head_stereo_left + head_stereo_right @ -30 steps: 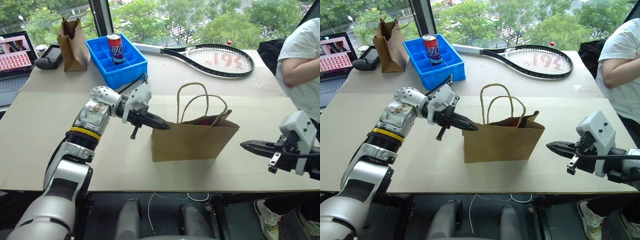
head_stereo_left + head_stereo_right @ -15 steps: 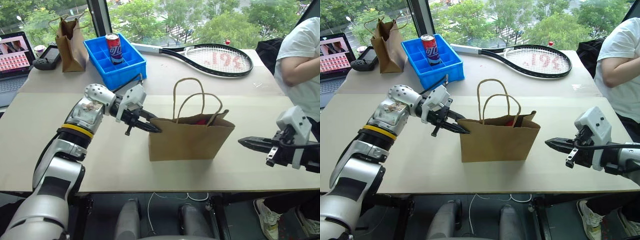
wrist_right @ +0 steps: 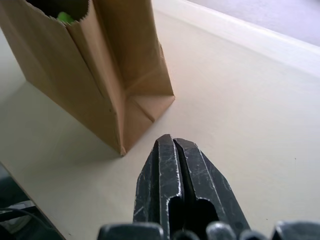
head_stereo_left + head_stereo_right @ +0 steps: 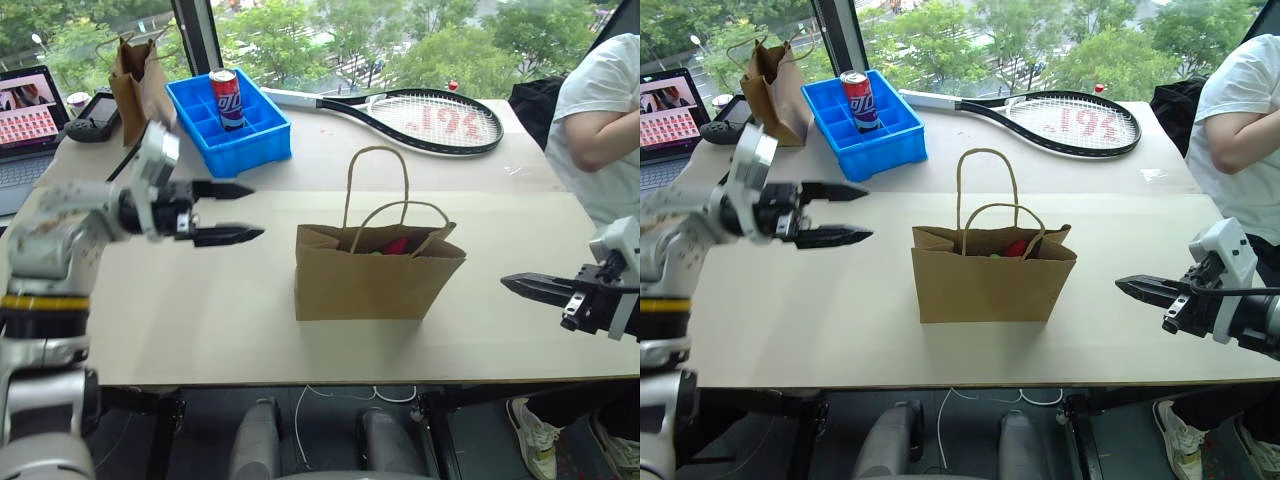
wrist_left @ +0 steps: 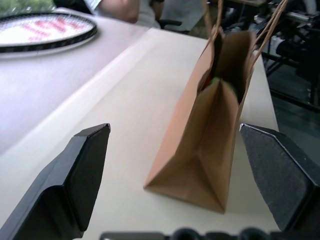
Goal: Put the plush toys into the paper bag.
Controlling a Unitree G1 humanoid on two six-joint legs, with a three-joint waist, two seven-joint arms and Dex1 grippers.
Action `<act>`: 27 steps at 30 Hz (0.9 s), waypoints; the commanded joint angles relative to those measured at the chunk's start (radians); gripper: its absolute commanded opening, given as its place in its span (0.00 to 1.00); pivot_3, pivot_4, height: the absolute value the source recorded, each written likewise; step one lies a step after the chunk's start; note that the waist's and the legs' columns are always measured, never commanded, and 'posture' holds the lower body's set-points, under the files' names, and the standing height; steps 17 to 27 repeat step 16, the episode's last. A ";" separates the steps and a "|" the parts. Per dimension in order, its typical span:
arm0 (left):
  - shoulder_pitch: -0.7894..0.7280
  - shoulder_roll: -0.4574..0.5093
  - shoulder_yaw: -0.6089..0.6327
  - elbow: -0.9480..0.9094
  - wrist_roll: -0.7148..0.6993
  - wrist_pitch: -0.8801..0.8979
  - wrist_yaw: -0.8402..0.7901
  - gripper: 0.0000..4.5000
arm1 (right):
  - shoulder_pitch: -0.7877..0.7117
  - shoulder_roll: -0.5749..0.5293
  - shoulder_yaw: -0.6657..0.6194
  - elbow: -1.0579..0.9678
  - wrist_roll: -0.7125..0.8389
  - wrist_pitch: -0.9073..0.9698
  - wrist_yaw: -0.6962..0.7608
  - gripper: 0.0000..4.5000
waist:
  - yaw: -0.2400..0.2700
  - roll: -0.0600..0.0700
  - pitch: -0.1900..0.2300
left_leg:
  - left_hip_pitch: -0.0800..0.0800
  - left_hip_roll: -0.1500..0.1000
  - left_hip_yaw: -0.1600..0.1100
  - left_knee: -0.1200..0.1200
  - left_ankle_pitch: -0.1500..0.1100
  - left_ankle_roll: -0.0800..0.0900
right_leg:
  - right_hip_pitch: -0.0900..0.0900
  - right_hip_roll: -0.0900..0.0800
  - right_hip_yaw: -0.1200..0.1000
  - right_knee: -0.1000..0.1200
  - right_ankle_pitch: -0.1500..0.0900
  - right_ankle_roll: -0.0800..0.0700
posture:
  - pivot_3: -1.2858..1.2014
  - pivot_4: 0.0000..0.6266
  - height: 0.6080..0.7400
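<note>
Tabletop (image 4: pixel 180 300): two paper bags (image 4: pixel 375 285), two plush toys (image 4: pixel 394 246) inside the wide light-brown one.

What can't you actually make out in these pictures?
- Red plush toy and lime-green plush toy: mostly hidden by the walls of the wide light-brown paper bag, head and wrist views.
- Contents of the darker crumpled bag: hidden by its walls.
- Laptop screen: cut by the edge, too small.
</note>
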 commanded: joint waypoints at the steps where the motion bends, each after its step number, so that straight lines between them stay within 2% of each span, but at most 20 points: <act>1: 0.156 -0.035 0.091 -0.152 0.034 -0.007 0.179 1.00 | 0.013 0.106 -0.014 -0.010 -0.027 -0.127 -0.066 0.34 | 0.001 0.000 0.000 | 0.000 0.000 0.000 0.000 -0.001 -0.002 | 0.000 0.000 0.000 0.001 0.000 0.000 | 0.52 0.24 1.00; 5: 0.322 -0.118 0.137 -0.244 0.055 -0.041 0.320 1.00 | 0.035 0.194 0.003 0.019 -0.092 -0.245 -0.109 0.66 | 0.007 0.000 0.000 | -0.001 0.000 0.001 0.001 -0.004 -0.007 | 0.000 0.000 0.000 0.000 0.000 -0.001 | 0.52 0.24 1.00; 9: 0.375 -0.158 0.130 -0.240 0.079 -0.096 0.369 1.00 | 0.033 0.209 0.014 0.051 -0.113 -0.295 -0.119 0.97 | 0.007 0.000 0.000 | 0.000 0.000 0.001 0.001 -0.005 -0.008 | -0.001 -0.001 0.000 0.000 0.001 -0.002 | 0.52 0.24 1.00; 16: 0.403 -0.191 0.056 -0.174 0.160 -0.220 0.387 1.00 | 0.051 0.211 0.028 0.059 -0.140 -0.335 -0.142 0.99 | 0.004 0.001 -0.001 | 0.002 0.000 0.001 0.000 -0.005 -0.008 | 0.000 0.000 0.000 0.000 0.002 -0.003 | 0.52 0.24 1.00; 27: 0.403 -0.191 0.056 -0.174 0.160 -0.220 0.387 1.00 | 0.051 0.211 0.028 0.059 -0.140 -0.335 -0.142 0.99 | 0.004 0.001 -0.001 | 0.002 0.000 0.001 0.000 -0.005 -0.008 | 0.000 0.000 0.000 0.000 0.002 -0.003 | 0.52 0.24 1.00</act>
